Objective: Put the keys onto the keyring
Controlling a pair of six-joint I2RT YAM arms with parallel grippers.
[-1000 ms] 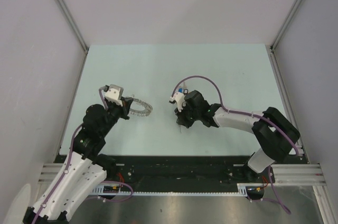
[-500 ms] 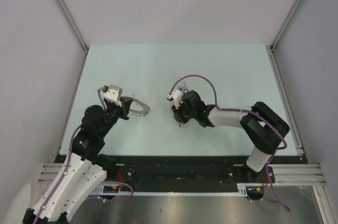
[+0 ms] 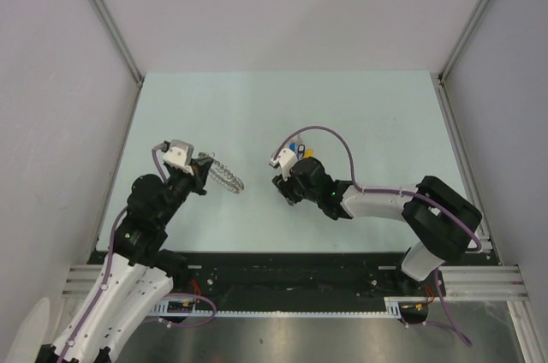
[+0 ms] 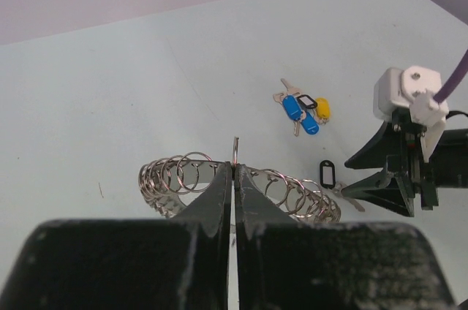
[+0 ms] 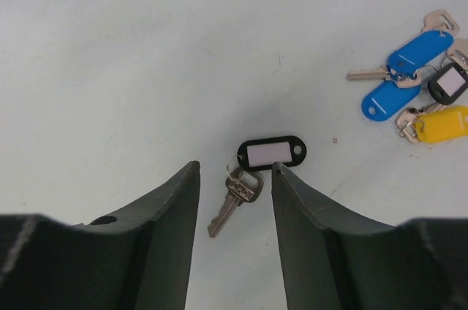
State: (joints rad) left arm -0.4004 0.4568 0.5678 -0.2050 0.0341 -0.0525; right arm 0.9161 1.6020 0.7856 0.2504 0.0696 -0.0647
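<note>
My left gripper (image 3: pixel 206 171) is shut on the keyring (image 3: pixel 226 177), a silvery coil of rings, and pinches one ring edge-on (image 4: pixel 235 167) while the coil (image 4: pixel 292 191) curves to both sides of the fingers. My right gripper (image 3: pixel 288 188) is open just above the table. A single metal key (image 5: pixel 234 204) with a black-rimmed oval tag (image 5: pixel 272 153) lies between its fingers, untouched. The same tag also shows in the left wrist view (image 4: pixel 327 173). The other keys (image 3: pixel 300 151), with blue, yellow and black heads, lie in a cluster just beyond the right gripper (image 5: pixel 420 83) (image 4: pixel 301 111).
The pale green table (image 3: pixel 377 115) is walled by grey panels at the back and sides. A black rail (image 3: pixel 291 273) runs along the near edge by the arm bases. The right wrist's white camera block (image 4: pixel 409 94) stands close to the right of the keyring.
My right gripper has shifted slightly, uncovering the coloured key cluster behind it. My left gripper has turned a little, swinging the keyring more edge-on.
</note>
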